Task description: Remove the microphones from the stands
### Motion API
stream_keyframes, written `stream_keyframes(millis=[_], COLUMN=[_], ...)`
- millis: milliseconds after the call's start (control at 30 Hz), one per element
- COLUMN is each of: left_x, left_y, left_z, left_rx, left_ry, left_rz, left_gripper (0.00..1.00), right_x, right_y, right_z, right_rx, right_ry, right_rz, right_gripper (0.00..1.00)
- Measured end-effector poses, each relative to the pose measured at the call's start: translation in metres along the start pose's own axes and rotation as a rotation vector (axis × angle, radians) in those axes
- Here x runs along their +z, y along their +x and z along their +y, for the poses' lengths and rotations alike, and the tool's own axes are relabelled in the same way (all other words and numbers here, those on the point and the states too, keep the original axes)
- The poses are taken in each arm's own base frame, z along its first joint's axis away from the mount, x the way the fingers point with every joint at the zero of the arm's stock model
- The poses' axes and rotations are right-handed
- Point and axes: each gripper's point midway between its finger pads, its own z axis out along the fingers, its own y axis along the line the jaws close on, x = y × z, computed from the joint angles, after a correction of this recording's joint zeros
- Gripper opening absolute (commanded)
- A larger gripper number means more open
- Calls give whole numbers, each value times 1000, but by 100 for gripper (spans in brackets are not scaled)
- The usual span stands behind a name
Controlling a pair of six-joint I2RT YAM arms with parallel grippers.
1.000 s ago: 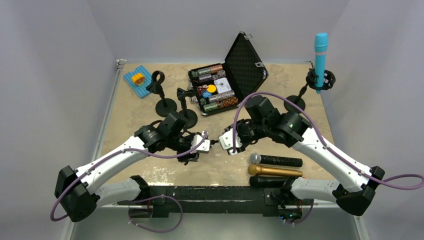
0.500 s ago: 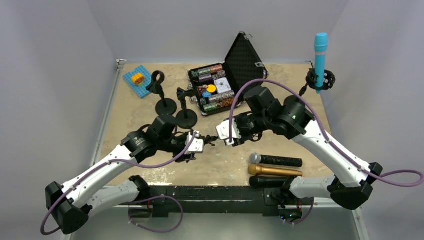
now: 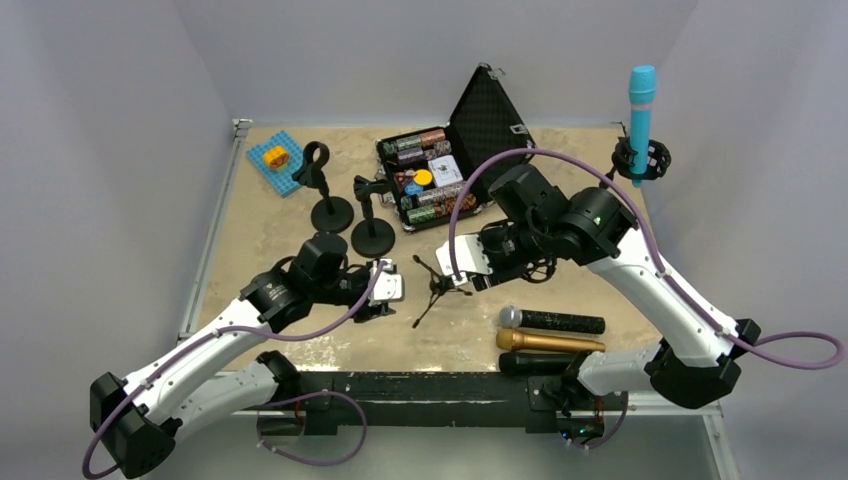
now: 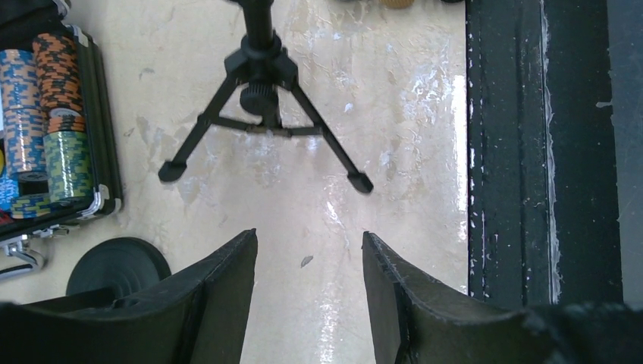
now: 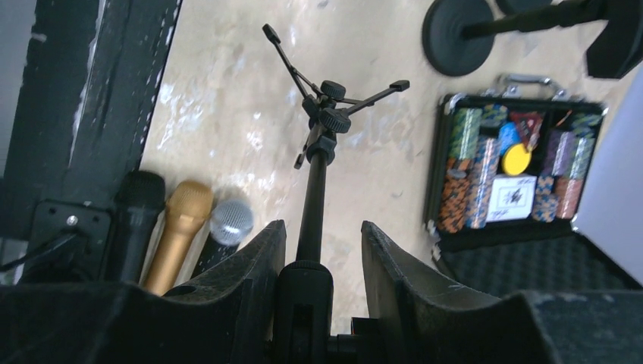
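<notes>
- The right gripper [image 3: 470, 268] is closed narrow on the shaft of a small black tripod [image 3: 440, 285]. In its wrist view the shaft runs out from between the fingers toward 12 o'clock, with the legs splayed at the far end.
- The left gripper [image 3: 390, 285] stands about half open and holds nothing. In its own wrist view the tripod's legs face it at 12 o'clock, apart from its fingertips.
- I cannot tell whether the tripod's feet rest on the table.
- In the overhead view, three loose microphones [image 3: 552, 340] lie at about 5 o'clock from the right gripper. They are side by side, long axes running 9 to 3, heads toward 9, and no stand holds them.
- The blue microphone [image 3: 641, 110] is the one seated in a stand. It is at the far right corner, between 1 and 2 o'clock from the right gripper and about 2 o'clock from the left, well apart from both.
- Its long axis is nearly upright, head up, with the lower end in the ring clip of the corner stand [image 3: 640, 160].
- The right arm is the nearer, but its jaws are taken up. My judgement is that the tripod has to be let go first. The grip then comes in from the side and the lift goes straight up along that axis.
</notes>
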Motion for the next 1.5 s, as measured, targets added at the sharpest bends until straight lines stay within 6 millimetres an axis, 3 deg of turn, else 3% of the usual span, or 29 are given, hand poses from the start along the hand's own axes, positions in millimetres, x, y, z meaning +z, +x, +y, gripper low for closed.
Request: stream_keyframes(millis=[233, 367, 500, 667, 867, 1033, 1233, 1367, 1500], left_x=[3, 1, -4, -8, -6, -6, -12, -21, -30], left_y=[7, 5, 2, 2, 2, -17, -60, -91, -127], left_z=[-7, -6, -5, 1, 2, 15, 40, 57, 73], left_rx=[-34, -47, -59, -78, -94, -79, -42, -11, 24], left_ry=[-4, -24, -41, -62, -47, -47, -68, -91, -107], left_rz=[-23, -55, -78, -90, -90, -105, -154, -192, -242], left_gripper=[58, 59, 60, 60, 62, 64, 64, 65, 71], right_x=[-3, 9, 22, 41, 51, 28, -19, -59, -90], right_y=[27, 36, 35, 35, 25, 4, -26, -25, -7], right_z=[14, 6, -12, -28, -45, -65, -97, -116, -133], right_rx=[38, 68, 100, 154, 277, 351, 433, 555, 688], right_ry=[-58, -101, -98, -70, -42, 62, 278, 437, 555], right_rz=[143, 211, 228, 230, 163, 34, -181, -298, -375], right_gripper=[0, 1, 49, 85, 93, 98, 99, 97, 95])
